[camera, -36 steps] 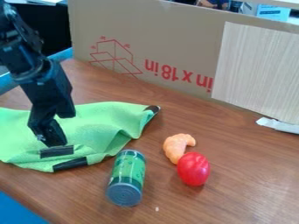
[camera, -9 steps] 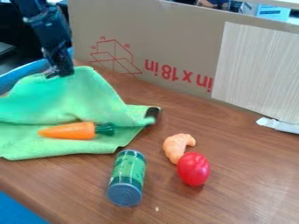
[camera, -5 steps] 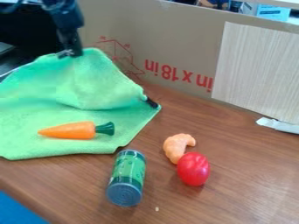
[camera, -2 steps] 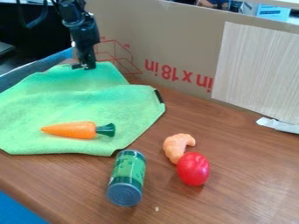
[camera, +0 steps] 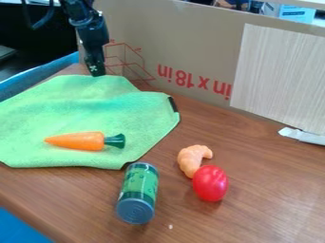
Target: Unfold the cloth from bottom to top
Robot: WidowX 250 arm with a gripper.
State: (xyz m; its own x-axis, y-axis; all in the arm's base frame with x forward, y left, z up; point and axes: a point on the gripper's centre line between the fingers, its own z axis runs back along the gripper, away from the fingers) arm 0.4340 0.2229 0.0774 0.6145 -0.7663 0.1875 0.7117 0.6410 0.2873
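"Since the frames before, the green cloth [camera: 70,111] has changed its place very much: its lower part has gone up and away, and the toy carrot [camera: 76,141] has come out from under it. In the last short moment, its far edge has also sunk lower."

"And where is the cloth now?"

"It lies on the left part of the wooden table [camera: 254,190]. Its far edge is near the table's far left corner, close to the cardboard [camera: 184,47]. The carrot rests on its near part, and the can [camera: 137,190] is just beside its near edge."

"Does the gripper [camera: 97,75] hold it?"

"I cannot tell how far open it is, nor if it has hold of the cloth. Its tip is at the far edge."

"How will such a cloth handle?"

"I think it is light, soft and limp, not fragile and not slippery. One should pinch the far edge, near its middle, taking only a thin fold. If it needs straightening, a low, slow pull is better, because the carrot could roll. To me, the unfolding looks nearly complete."
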